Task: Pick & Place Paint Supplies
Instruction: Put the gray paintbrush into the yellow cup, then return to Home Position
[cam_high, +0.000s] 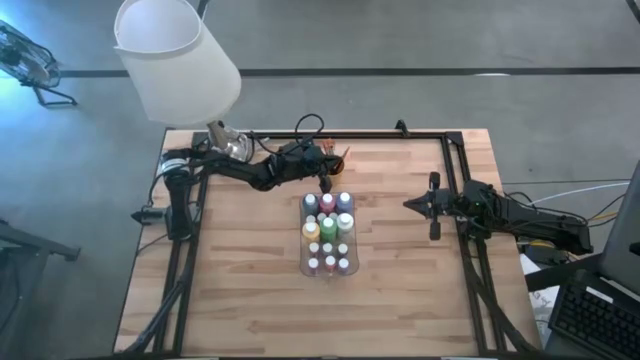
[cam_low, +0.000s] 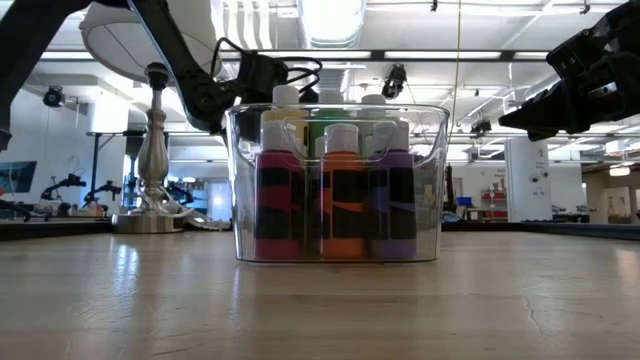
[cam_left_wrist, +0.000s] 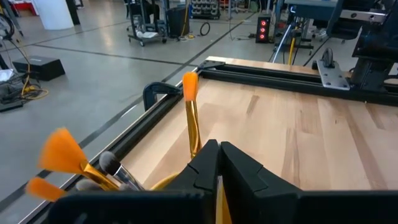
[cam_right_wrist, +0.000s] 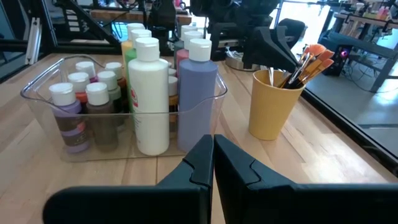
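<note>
We are looking down on a pale wooden table (cam_high: 250, 250) with a straight plank grain, edged by a dark metal frame. Near its middle a clear plastic tray (cam_high: 329, 268), rectangular with rounded corners, is holding the paint bottles (cam_high: 330, 225) upright in tight rows. In the right wrist view we are seeing the bottles as smooth cylinders with white ribbed caps: a tall white bottle (cam_right_wrist: 149, 99) and a tall lavender bottle (cam_right_wrist: 198, 93) are standing against the near wall, with shorter purple and grey ones beside them. In the low view, bottles with pink, orange and purple bands are showing through the glossy wall.

Just beyond the tray's far end, a matte yellow-orange cup (cam_right_wrist: 272, 106) is holding a bundle of thin brushes (cam_right_wrist: 306, 62) with orange bristle tips, leaning outward.

The left gripper (cam_high: 325, 186) is hanging over the cup and the tray's far end. In its wrist view its 2 angular black fingers (cam_left_wrist: 205, 165) are nearly together, leaving only a narrow slit, and 1 slim golden brush (cam_left_wrist: 191, 118) with an orange tip is rising right behind them; we cannot tell whether they are gripping it.

The right gripper (cam_high: 408, 204) is waiting well to the tray's right, its fingers pressed together on nothing.

A white lampshade (cam_high: 175, 55) on a shiny metal base is standing at the far left corner.
</note>
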